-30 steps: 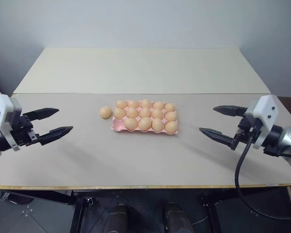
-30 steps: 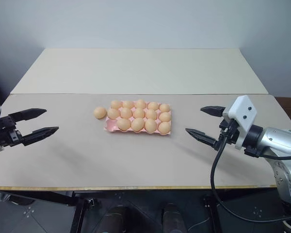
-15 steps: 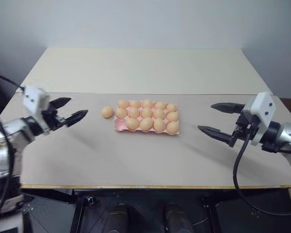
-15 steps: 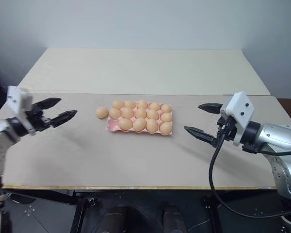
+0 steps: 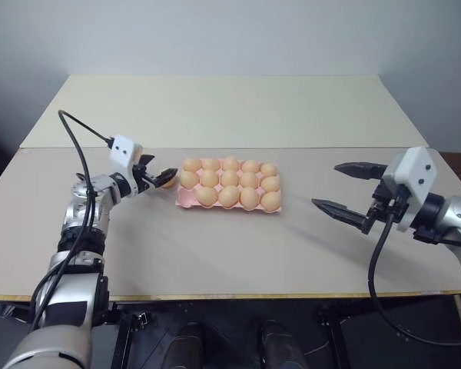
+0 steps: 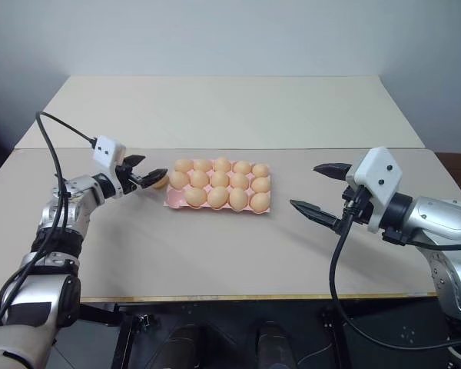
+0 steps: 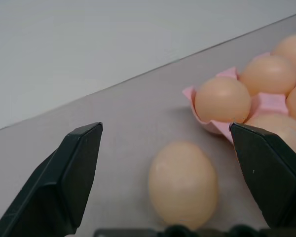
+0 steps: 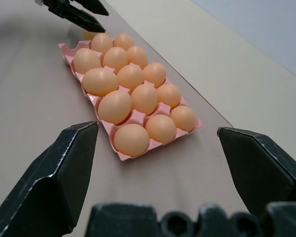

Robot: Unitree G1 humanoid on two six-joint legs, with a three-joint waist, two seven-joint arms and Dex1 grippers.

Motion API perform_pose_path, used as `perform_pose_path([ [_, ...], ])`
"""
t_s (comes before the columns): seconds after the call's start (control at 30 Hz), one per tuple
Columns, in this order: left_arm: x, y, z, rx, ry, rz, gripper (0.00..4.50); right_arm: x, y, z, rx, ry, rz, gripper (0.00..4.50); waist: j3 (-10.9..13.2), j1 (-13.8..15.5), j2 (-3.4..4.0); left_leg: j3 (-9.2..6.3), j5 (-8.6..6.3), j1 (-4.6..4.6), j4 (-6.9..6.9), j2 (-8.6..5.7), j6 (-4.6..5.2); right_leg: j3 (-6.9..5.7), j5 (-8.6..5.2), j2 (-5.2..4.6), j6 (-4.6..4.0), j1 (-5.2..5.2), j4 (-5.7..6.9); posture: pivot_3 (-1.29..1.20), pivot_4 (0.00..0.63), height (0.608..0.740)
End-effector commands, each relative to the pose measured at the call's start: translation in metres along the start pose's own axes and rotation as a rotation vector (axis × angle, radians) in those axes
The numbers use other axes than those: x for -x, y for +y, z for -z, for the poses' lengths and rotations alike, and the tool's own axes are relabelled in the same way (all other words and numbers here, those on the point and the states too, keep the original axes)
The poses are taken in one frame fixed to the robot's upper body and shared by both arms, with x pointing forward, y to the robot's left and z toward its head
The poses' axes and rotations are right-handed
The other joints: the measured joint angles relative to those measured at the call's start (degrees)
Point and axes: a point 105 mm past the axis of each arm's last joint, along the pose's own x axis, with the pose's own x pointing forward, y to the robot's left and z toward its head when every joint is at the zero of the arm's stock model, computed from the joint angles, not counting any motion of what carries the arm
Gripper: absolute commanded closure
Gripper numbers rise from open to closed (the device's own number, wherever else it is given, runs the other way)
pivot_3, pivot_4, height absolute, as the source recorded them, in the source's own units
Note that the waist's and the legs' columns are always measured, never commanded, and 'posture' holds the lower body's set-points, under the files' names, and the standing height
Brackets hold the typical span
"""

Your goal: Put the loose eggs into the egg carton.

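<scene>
Beside the carton, our left fingers straddled the egg wide; we judged closing gently best.

A plain pale grey-blue wall runs behind everything, bare and evenly lit, with no hard shadows on it. Two beige tabletops sit end to end: the near table has a light wooden edge along its front, and the far table butts against it along a straight seam. Under the near table's front edge there is a dark floor and black metal framing. The corners at far left and far right are dim.
</scene>
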Motion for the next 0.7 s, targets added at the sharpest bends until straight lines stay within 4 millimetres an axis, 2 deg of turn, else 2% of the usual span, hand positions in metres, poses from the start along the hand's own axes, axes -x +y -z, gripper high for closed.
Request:
perform_pose_path([
  [0.03,-0.004,0.001,-0.007,-0.04,-0.014,0.001,0.02,0.006,-0.003,-0.011,0.041,-0.016,0.03,0.0,0.0,0.05,0.0,0.0,0.0,0.0,0.0,0.0,0.0,0.0,0.0,0.0,0.0,0.0,0.0,0.0,0.15,0.74],
  [0.23,-0.007,0.0,0.003,-0.034,0.02,0.009,0.02,0.007,-0.002,-0.011,0.034,-0.017,0.04,0.0,0.0,0.09,0.0,-0.01,0.0,-0.01,0.01,0.0,0.0,0.0,0.0,0.0,0.0,0.0,0.0,0.0,0.15,0.74],
  [0.37,-0.009,0.001,0.005,-0.02,0.026,0.002,0.9,0.007,-0.002,-0.011,0.034,-0.017,0.043,0.0,0.0,0.11,0.0,-0.01,0.0,0.0,0.02,-0.01,0.0,-0.01,0.0,0.0,0.0,0.0,0.02,0.0,0.15,0.74],
  [0.57,-0.006,0.004,0.005,-0.006,0.013,-0.017,2.75,0.006,-0.004,-0.011,0.033,-0.018,0.049,0.0,0.0,0.08,0.0,-0.01,0.0,-0.01,0.02,0.0,0.0,-0.01,0.0,0.0,0.0,0.0,0.01,0.0,0.15,0.74],
  [0.7,0.008,0.013,0.0,-0.052,0.002,-0.027,2.86,0.006,-0.004,-0.01,0.033,-0.019,0.052,0.0,0.0,-0.04,0.0,-0.01,0.0,-0.01,0.03,0.0,0.0,-0.01,0.0,0.0,0.0,0.0,0.02,0.0,0.15,0.74],
])
